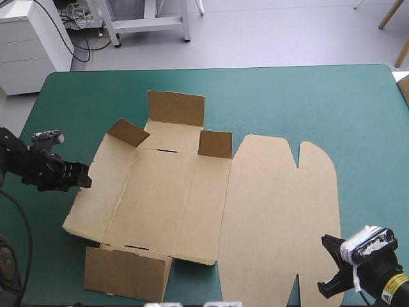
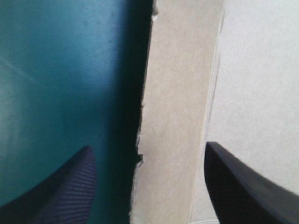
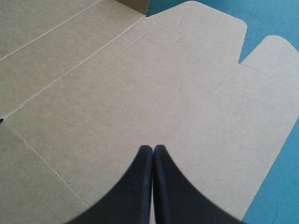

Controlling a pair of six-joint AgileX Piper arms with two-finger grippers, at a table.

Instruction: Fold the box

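Brown board is lying opened out across the middle of the teal-green cover [image 1: 307,102]. The box [image 1: 211,198] is mostly flat, its length running from nine o'clock to three. Along the twelve o'clock side three small flaps are standing up: the far flap [image 1: 176,107] and two corner tabs [image 1: 126,133] beside it. The lid panel [image 1: 281,204] is lying flat toward three o'clock, and another flap [image 1: 124,274] is lying flat at seven o'clock.

At nine o'clock the left gripper [image 2: 148,147] is straddling the box's outer edge with its fingers spread wide, one over the cover and one over the board, gripping nothing. That edge seems to be riding slightly off the cover, judging by the dark shadow under it. At five o'clock the right gripper [image 3: 153,148] is pointing across the lid panel with its fingers pressed together into one tip, empty. Whether it is touching the board, I cannot tell.

I am guessing the sheet is light and thin, stiff across each panel but hinging readily along its scored lines. It is likely to skate on the cover if pushed from one side. The best hold looks to be a pinch on the free edge of the nine o'clock wall, about mid-length, while the closed tip could pin the flat board down. Squeezing hard could be creasing it off the score.
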